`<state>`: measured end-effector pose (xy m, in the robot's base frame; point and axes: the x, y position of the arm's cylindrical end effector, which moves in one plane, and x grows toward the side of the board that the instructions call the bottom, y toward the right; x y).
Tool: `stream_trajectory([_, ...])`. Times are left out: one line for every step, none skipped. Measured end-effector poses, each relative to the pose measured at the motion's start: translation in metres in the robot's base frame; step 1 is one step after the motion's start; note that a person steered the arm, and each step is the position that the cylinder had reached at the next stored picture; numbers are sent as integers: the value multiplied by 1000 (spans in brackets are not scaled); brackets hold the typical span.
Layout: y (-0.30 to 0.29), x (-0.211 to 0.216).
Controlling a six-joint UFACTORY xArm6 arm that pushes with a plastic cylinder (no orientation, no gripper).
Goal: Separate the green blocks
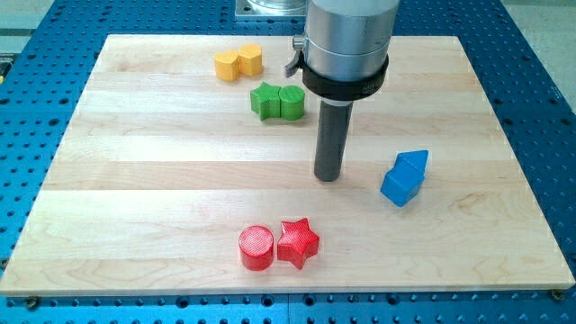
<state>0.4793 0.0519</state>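
Two green blocks touch each other near the view's top centre: a green star [265,100] on the left and a green rounded block [292,103] on the right. My tip [328,177] rests on the board below and to the right of them, apart from the green rounded block. The rod hangs from a wide grey cylinder at the view's top.
Two yellow blocks [238,63] touch at the top left. A red cylinder [256,247] and a red star [297,242] touch near the bottom centre. Two blue blocks [405,177] touch right of my tip. The wooden board [135,180] lies on a blue perforated table.
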Motion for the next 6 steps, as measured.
stream_trajectory([0,0])
stream_trajectory([0,-15])
stream_trajectory([-2,-17])
stream_trajectory([-1,-70])
stream_trajectory([-2,-111])
stream_trajectory([-38,-90])
